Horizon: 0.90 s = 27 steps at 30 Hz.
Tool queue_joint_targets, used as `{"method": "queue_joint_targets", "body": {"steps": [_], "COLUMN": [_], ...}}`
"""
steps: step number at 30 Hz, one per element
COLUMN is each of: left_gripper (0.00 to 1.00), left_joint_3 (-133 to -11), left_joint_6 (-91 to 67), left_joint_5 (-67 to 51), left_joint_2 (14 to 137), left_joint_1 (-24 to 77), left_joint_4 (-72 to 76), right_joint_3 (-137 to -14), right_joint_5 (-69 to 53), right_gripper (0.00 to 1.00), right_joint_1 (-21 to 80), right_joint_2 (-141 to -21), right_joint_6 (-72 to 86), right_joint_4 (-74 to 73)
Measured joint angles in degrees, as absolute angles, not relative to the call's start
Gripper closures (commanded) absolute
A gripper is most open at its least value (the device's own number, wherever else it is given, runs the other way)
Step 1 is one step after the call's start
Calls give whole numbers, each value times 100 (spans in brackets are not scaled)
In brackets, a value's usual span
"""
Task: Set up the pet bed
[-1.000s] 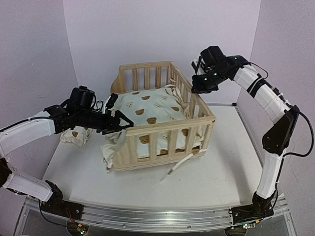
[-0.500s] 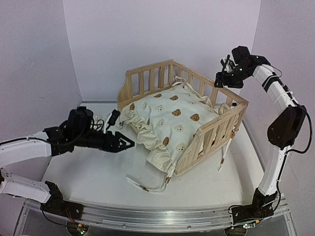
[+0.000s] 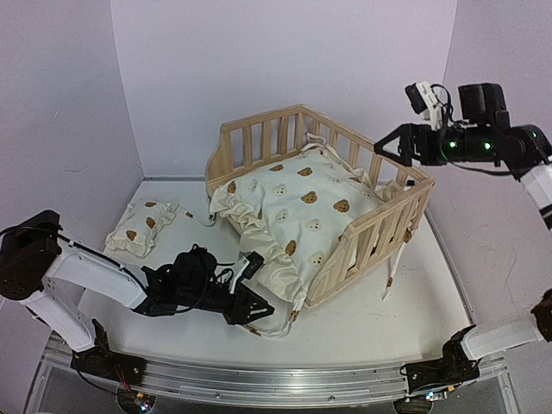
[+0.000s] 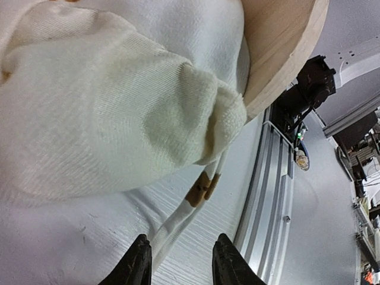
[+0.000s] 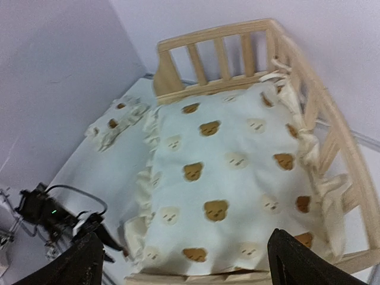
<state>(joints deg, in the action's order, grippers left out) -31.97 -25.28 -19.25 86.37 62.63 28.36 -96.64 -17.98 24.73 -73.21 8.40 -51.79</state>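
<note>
On the far left of the table (image 3: 371, 321) we see the small bear-print pillow (image 3: 141, 227) lying flat, well apart from the bed. Next comes the left gripper (image 3: 259, 312), low over the tabletop at the bed's near open corner. Its jaws are spread, and in its wrist view a cream tie (image 4: 189, 208) with a brown patch runs down between the two fingertips, closer to the left one. We cannot tell whether it touches that tip, and nothing is pinched. The tie hangs from a bunched corner of the cushion (image 3: 302, 211), which sits inside the wooden frame (image 3: 392, 211). The ruffled edge of the cushion spills out over the open side towards the left arm. The frame stands on the middle of the table, turned at an angle, with slatted rails at the back and right. Another tie dangles past its right corner. High on the right, the right gripper (image 3: 388, 147) hovers above the right rail, jaws wide apart and holding nothing, looking down on the cushion
</note>
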Motion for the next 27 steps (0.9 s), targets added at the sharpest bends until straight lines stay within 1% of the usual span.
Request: {"method": "queue_joint_targets", "body": {"steps": [2, 5, 8, 10, 14, 16, 17, 18, 21, 27], "left_gripper": [69, 71, 73, 73, 66, 58, 55, 54, 58, 67], "left_joint_3": [-3264, -3465, -3693, -3795, -3795, -3688, -3590, -3468, -3170, -3256], "left_joint_6": [-2401, -2202, -2047, -1955, -1927, -1953, -1973, -2012, -2156, -2276], "left_joint_5": [-1885, -1883, -1935, -1922, -1653, -1459, -1343, -1225, -919, -718], "left_joint_2": [8982, 9459, 9815, 9994, 10051, 9974, 9894, 9786, 9472, 9539], "left_joint_1": [6335, 6528, 6692, 6792, 6978, 7074, 7126, 7199, 7474, 7813], "left_joint_4": [3081, 3406, 3649, 3774, 3859, 3931, 3948, 3957, 3951, 3837], "right_joint_3": [-8884, -8103, -7634, -7432, -7297, -7297, -7297, -7297, -7295, -7295], "right_joint_5": [-2331, -2936, -3286, -3439, -3533, -3535, -3535, -3533, -3529, -3522], "right_gripper": [5, 5, 6, 6, 6, 6, 6, 6, 6, 6], "right_joint_1": [2556, 2764, 2985, 3041, 3041, 3041, 3041, 3041, 3041, 3041], "right_joint_2": [-6779, -6394, -6259, -6165, -5916, -5795, -5749, -5723, -5706, -5712], "right_joint_6": [974, 1129, 1199, 1208, 1212, 1208, 1205, 1201, 1179, 1116], "right_joint_4": [-4925, -4543, -4392, -4366, -4351, -4329, -4322, -4318, -4307, -4309]}}
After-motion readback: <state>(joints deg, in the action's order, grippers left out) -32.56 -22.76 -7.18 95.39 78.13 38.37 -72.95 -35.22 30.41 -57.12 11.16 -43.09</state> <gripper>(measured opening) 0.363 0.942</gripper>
